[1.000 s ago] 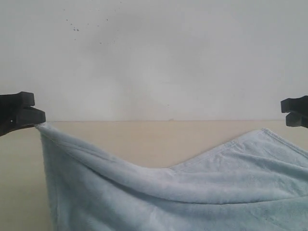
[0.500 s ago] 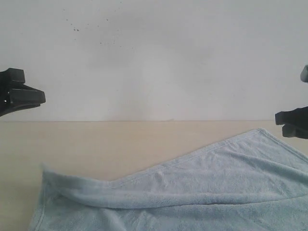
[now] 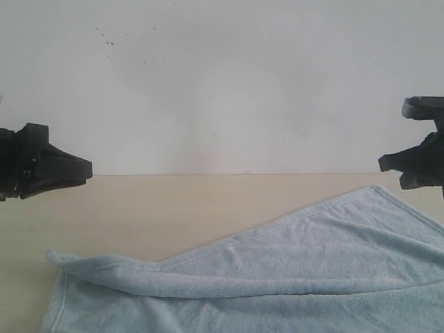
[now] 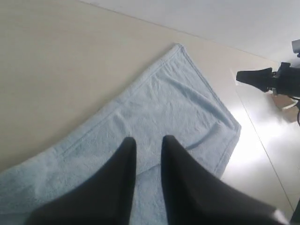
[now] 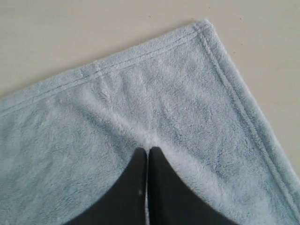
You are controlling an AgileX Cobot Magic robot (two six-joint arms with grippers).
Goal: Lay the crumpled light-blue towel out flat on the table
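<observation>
Dropped from the left gripper (image 3: 86, 170) since a second ago, the towel (image 3: 312, 257) now lies on the table (image 3: 173, 208), and both arms are clear of it.

Exterior view: the cloth sits below both sets of jaws. Its far corner is under the right gripper (image 3: 386, 165), and a long rolled fold runs below and inward of the left one. Behind is a white wall (image 3: 222, 83) with a few dark specks.

Left wrist view: the left jaws stand slightly apart with nothing between them. The towel spreads beneath and ahead of their tips, and bright glare falls on the table beyond the cloth's corner.

Right wrist view: the right jaws are pressed together and empty, hovering over pile just inside the hemmed corner (image 5: 206, 24).

The fold looks like the work left. It probably wants a pinch on the doubled edge under the left jaws, drawn outward away from the right gripper and kept low. The smooth, matte top should let the fleece slide, so the far corner may need pinning.
</observation>
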